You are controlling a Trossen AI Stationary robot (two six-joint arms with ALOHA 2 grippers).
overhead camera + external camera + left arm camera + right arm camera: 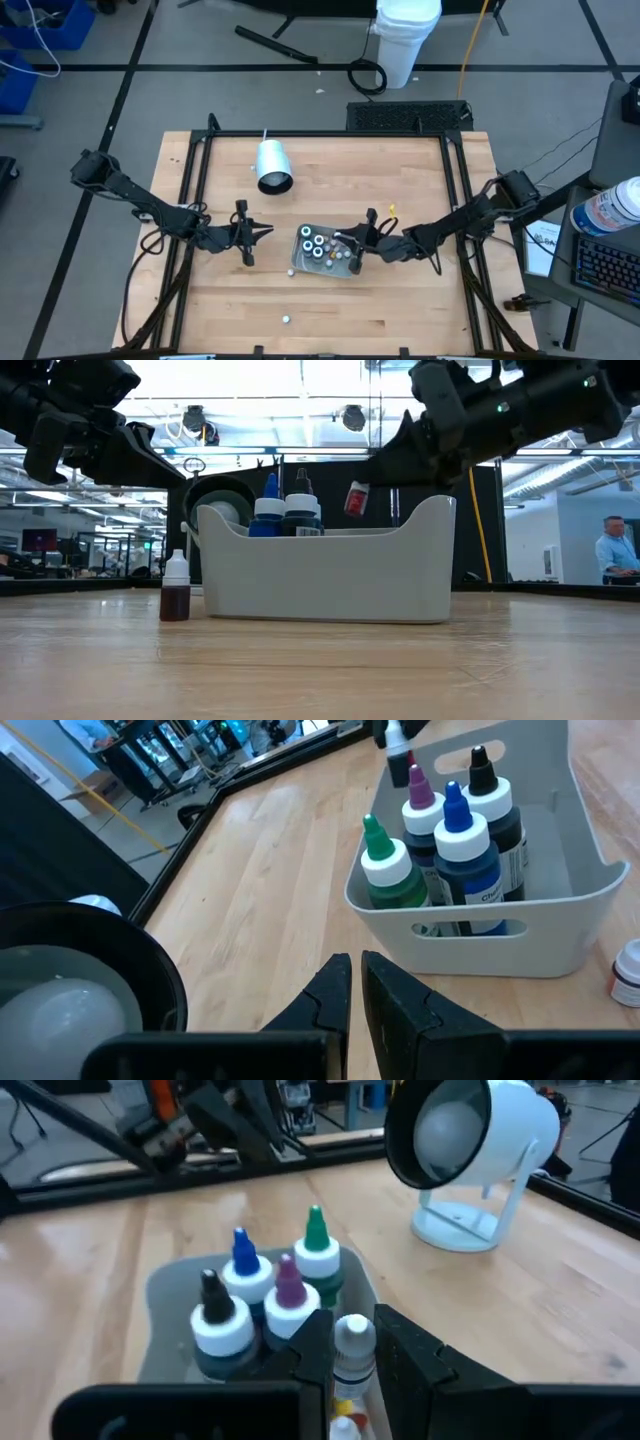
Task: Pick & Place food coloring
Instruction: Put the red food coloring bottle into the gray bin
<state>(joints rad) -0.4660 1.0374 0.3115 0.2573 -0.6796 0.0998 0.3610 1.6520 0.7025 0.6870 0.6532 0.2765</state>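
While both arms reach in from the sides in the high view, the right gripper [349,243] hangs over the grey tray [305,262] holding the food coloring bottles [318,246]; the left gripper [262,233] waits just left of it, and a white lamp [272,165] lies behind.

Low down, a small bottle with red label [356,499] hangs above the tray's rim, and a brown bottle [175,587] stands outside.

From the left wrist, its fingers [330,995] sit pinched together, empty.

From the right wrist, the fingers [312,1342] clamp a white-capped bottle [351,1348].
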